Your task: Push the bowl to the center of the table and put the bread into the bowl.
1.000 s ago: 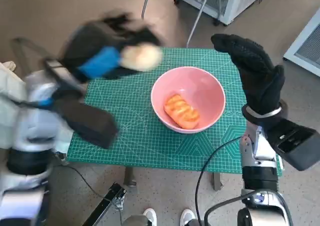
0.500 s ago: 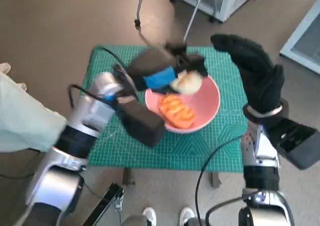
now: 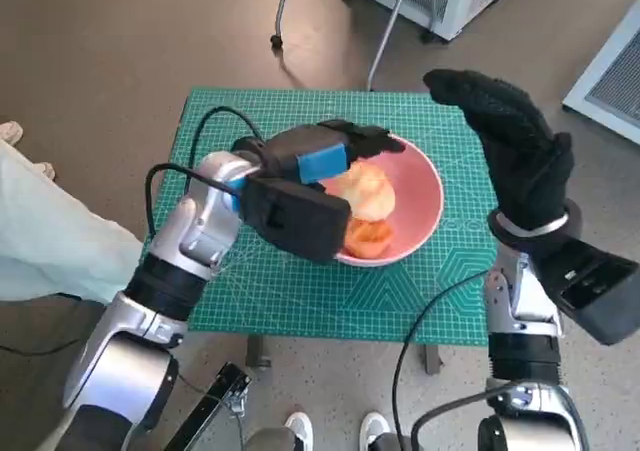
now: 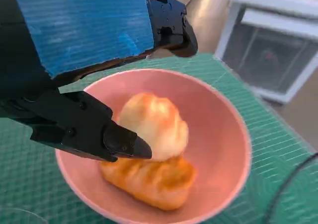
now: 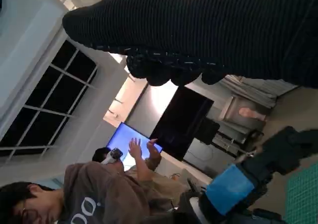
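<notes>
On the bench, near its center, the bowl is seen with the roll now carried over from 10 o'clock and laid on the bun. The left robot hand is spread around it, seemingly released; the right robot hand is held open, raised at 3 o'clock.

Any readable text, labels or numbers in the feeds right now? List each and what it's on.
No text reads clearly in any view.
Person's brown top: pale marks that look like "00", partly hidden, too unclear to confirm.
Green cutting mat: printed grid lines only; any numerals too small to read.
Blue tape on the left hand: blank.
</notes>
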`<state>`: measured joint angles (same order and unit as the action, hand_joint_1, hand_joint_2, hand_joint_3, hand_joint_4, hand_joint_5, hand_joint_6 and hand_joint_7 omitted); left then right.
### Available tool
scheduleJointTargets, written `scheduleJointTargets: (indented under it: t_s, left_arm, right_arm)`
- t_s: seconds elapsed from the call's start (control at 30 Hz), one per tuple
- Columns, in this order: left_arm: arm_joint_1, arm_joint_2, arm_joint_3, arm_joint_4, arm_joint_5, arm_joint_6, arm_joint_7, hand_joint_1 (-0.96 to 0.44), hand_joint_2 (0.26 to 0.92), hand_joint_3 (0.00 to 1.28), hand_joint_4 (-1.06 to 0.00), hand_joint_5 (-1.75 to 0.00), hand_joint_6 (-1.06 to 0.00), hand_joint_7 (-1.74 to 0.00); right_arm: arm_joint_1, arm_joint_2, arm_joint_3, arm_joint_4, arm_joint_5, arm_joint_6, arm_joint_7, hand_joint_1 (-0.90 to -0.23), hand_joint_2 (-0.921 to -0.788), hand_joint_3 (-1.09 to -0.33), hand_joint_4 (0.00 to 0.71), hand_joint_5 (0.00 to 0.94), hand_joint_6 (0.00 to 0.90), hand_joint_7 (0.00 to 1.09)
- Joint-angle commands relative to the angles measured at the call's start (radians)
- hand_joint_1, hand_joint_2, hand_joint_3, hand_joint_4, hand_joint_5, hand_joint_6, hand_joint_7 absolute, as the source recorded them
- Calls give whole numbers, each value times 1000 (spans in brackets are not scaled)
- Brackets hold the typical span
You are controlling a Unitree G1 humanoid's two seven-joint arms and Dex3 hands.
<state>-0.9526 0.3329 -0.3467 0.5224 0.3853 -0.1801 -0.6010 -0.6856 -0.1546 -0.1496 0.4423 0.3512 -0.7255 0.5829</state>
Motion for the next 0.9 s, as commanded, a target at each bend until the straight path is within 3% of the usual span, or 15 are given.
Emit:
scheduleJointTargets:
  t_s: [0.03,0.3,0.53,0.73,0.9]
  left_arm:
    - [32,14,70,-54,-88,-3,-11,-189,832,44,-172,-62,-126,-542]
    - [112,24,237,-185,-302,-32,-5,-310,897,45,-419,-125,-328,-608]
    - [236,-55,379,-326,-463,-96,124,-334,919,70,-529,-111,-426,-496]
    - [328,-147,422,-426,-509,-157,254,-329,921,126,-471,-54,-375,-412]
    - [363,-168,424,-456,-504,-178,303,-311,921,157,-440,-29,-281,-506]
  right_arm:
    - [25,-2,-4,-6,-3,14,-15,-709,-921,-770,273,0,-1,833]
    - [14,4,-8,-7,-8,14,-41,-708,-921,-769,273,4,-1,825]
    - [7,17,-5,-24,-32,17,-101,-707,-921,-766,286,11,-1,849]
    - [3,36,2,-43,-68,16,-167,-708,-921,-764,295,15,-1,862]
    - [-2,46,6,-50,-96,12,-206,-713,-921,-766,298,16,-1,864]
